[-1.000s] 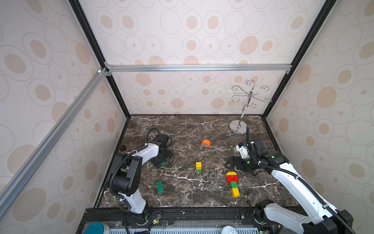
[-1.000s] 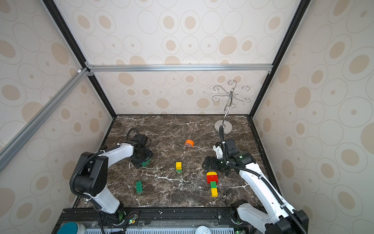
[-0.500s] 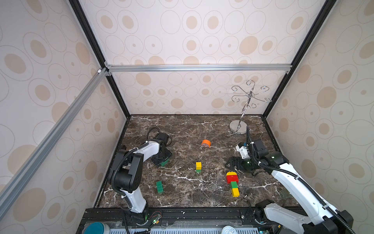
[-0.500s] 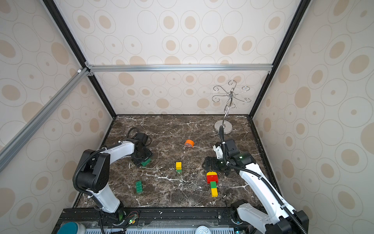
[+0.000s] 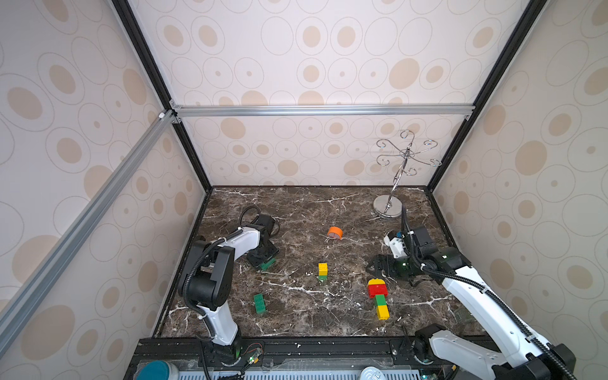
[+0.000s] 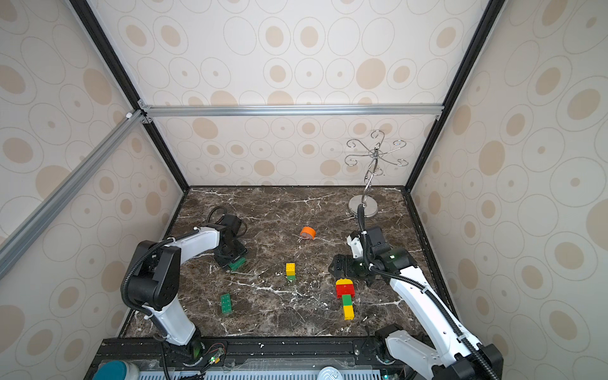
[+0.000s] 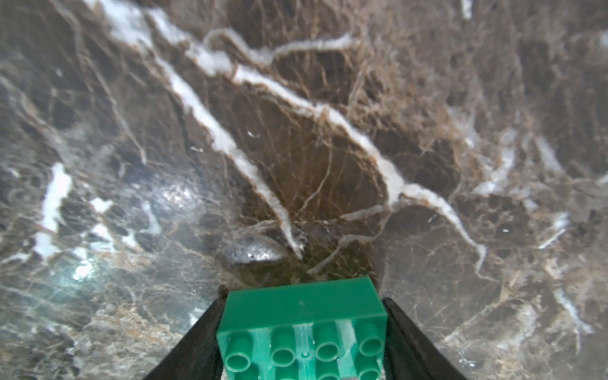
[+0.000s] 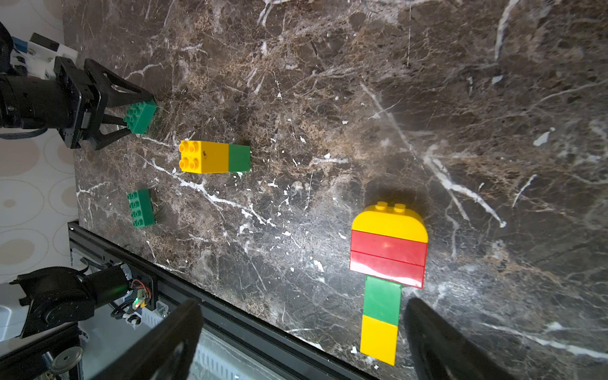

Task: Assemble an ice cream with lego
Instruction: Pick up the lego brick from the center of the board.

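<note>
A green brick [image 7: 302,322] lies on the marble at the left, and my left gripper [image 5: 265,261] is closing on it, one black finger against each side. The right wrist view shows the same gripper around that brick [image 8: 139,115]. My right gripper [image 8: 304,304] hovers open just behind a flat-lying stack [image 5: 378,296]: yellow dome [image 8: 388,220], red bricks [image 8: 388,256], green brick [image 8: 383,301], yellow brick [image 8: 378,339]. A yellow-on-green stack [image 5: 322,271] lies mid-table, another green oblong brick [image 5: 259,303] lies near the front left, and a curved orange object [image 5: 335,233] lies further back.
A chrome hook stand [image 5: 387,207] stands at the back right, just behind my right arm. Patterned walls close in three sides of the marble floor [image 5: 296,210]. A black rail [image 5: 296,342] runs along the front edge.
My left gripper's jaws have narrowed onto the green brick and the left arm's elbow has swung inward. The right arm and the other bricks have not moved.
</note>
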Controlling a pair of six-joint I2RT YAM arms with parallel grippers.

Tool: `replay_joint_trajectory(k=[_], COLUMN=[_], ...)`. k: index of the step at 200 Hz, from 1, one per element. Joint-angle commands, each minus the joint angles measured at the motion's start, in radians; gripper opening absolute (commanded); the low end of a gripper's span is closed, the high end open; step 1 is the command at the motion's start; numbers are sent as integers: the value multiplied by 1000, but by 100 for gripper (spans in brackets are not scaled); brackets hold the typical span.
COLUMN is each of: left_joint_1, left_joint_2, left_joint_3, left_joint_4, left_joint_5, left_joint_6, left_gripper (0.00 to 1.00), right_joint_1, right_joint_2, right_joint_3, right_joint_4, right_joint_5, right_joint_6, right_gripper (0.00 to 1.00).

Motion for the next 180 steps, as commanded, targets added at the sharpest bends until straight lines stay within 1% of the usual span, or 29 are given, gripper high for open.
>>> replay_joint_trajectory(k=[1, 36, 73, 105, 128, 180], left_joint_1=[6, -5, -56, -147, -219, -374], left_joint_2=[4, -11, -37, -70, -82, -44], left_joint_3=[14, 29, 114, 228, 317, 527], left_joint_4=[-31, -43, -111, -183, -245, -397], left_joint_5=[-5, 1, -34, -48, -51, -24], left_joint_6=[26, 72, 145, 204, 212, 241], left_gripper=[64, 61, 59, 57, 57, 55], right_joint_1=[-8, -8, -8, -8, -8, -8], right_joint_2=[-14, -19, -21, -19, -17, -19], right_joint_3=[-17, -20, -24, -32, -38, -44], right_joint_4=[-1, -2, -2, 6, 13, 16], right_joint_5=[11, 11, 15, 10, 8, 4], right_joint_6=[-12, -9, -6, -3, -3, -4], right_gripper=[99, 99, 98, 99, 99, 98])
